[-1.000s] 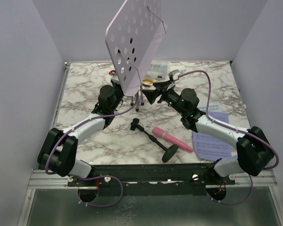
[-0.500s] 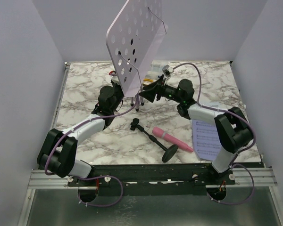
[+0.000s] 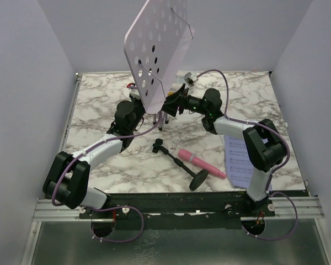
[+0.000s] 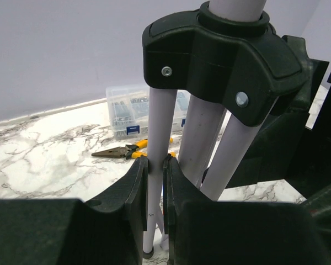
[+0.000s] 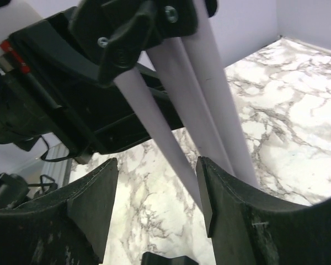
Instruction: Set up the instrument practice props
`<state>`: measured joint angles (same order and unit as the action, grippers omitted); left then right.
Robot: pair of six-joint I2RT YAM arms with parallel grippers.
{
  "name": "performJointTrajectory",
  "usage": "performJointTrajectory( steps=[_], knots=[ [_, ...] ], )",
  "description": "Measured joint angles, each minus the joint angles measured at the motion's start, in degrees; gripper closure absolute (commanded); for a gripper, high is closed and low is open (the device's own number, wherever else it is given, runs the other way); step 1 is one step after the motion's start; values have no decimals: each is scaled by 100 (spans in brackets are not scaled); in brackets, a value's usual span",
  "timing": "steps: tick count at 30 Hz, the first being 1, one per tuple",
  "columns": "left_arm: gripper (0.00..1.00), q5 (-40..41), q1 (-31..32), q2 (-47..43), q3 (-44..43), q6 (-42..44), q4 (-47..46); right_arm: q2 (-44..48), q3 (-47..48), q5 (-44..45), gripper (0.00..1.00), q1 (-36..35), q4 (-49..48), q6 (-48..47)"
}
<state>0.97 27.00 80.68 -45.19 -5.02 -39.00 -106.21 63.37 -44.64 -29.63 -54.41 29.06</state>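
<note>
Across the whole floor of the booth runs a white tabletop veined with grey marble, closed in by plain lavender walls on the left, the back and the right. A metal rail edges the near side, where both arm bases are bolted.

Near the back centre stands the lilac tripod. Its pale legs hang close together from a black hub. Above it the perforated lilac plate leans at a tilt, reaching up in front of the back wall.

The left pincer is closed on one tripod leg, with both fingers pressed against the tube a little below the hub. The right pincer is spread wide at the legs from the other side. The legs pass between its fingers, and no finger clearly touches them.

On the bare marble nearer the arms, the pink microphone lies on its side. Just beside it lies a black stand, tipped over, with its round base toward the rail.

A lavender music page lies flat near the right edge, partly under the right arm.

Toward the back wall, behind the tripod, sits a clear plastic box with small compartments. Yellow-handled pliers lie on the marble just in front of it.
</note>
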Motion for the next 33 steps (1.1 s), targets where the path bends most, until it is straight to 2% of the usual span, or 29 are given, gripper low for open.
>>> performJointTrajectory(
  steps=[8,13,16,19,26,29,33],
  knots=[
    [100,0,2,-2,0,-4,4,-127,33,72,36,-96,-33,-337],
    [100,85,-33,-2,0,-11,7,-352,195,83,40,-179,-208,-531],
    [100,170,-68,-2,0,-13,11,-527,304,136,47,-238,-345,-723],
    [100,210,-74,-4,0,-39,13,-590,299,256,59,-304,-439,-942],
    [100,118,-17,-9,0,-214,13,-452,-157,673,99,-315,-634,-1707],
    [100,92,2,-9,0,-227,2,-249,-236,645,100,-315,-304,-2122],
    [100,101,24,-9,4,-201,-9,-79,-238,450,100,-282,109,-2218]
  ],
)
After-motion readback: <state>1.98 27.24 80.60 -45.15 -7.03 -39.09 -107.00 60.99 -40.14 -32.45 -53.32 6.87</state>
